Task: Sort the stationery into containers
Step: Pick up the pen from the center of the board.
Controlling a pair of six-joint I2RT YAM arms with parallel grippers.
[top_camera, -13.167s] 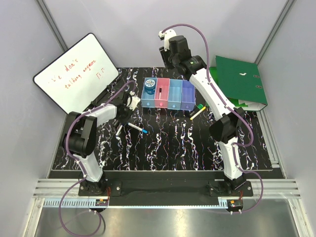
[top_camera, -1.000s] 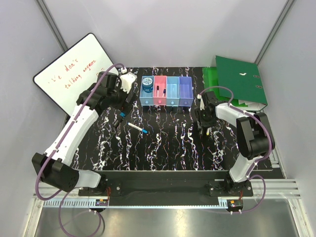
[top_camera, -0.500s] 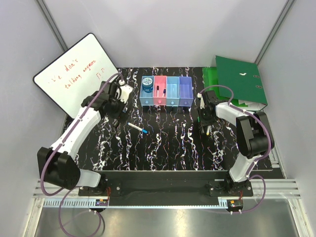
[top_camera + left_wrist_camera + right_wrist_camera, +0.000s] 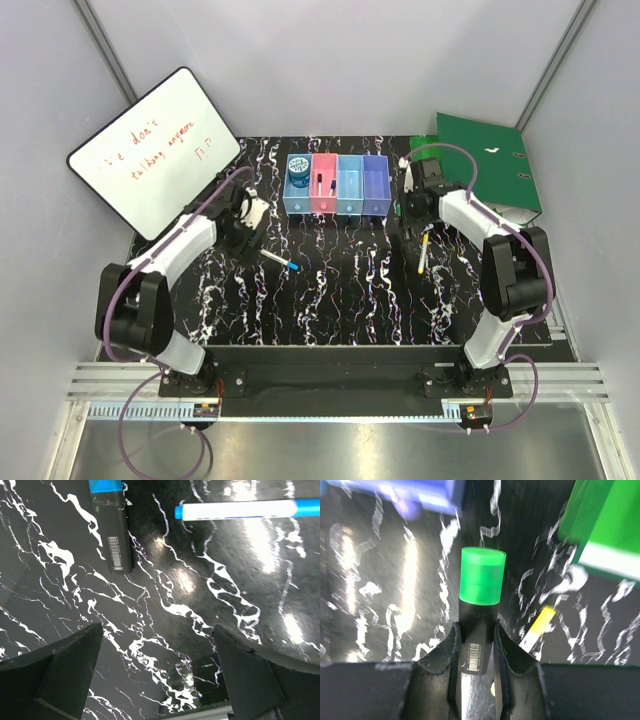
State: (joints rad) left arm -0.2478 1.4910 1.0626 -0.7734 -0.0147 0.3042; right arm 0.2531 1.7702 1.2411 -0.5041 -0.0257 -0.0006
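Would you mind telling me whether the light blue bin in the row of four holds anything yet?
Empty: in the top view the light blue plastic bin shows only bare floor, while the pink plastic bin beside it holds markers.

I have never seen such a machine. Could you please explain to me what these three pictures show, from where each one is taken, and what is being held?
The large picture looks down from above on two robot arms bolted at the near edge of a black marbled table. The other two pictures come from small cameras on each arm's wrist, looking past its own fingers.

At the back stands a row of four small bins; a blue roll sits in the leftmost. A whiteboard leans on the left, green binders lie on the right.

The left gripper is open and holds nothing; below it lie a white marker with blue cap and a dark marker. The right gripper is shut on a green-capped marker. A yellow highlighter lies beneath.
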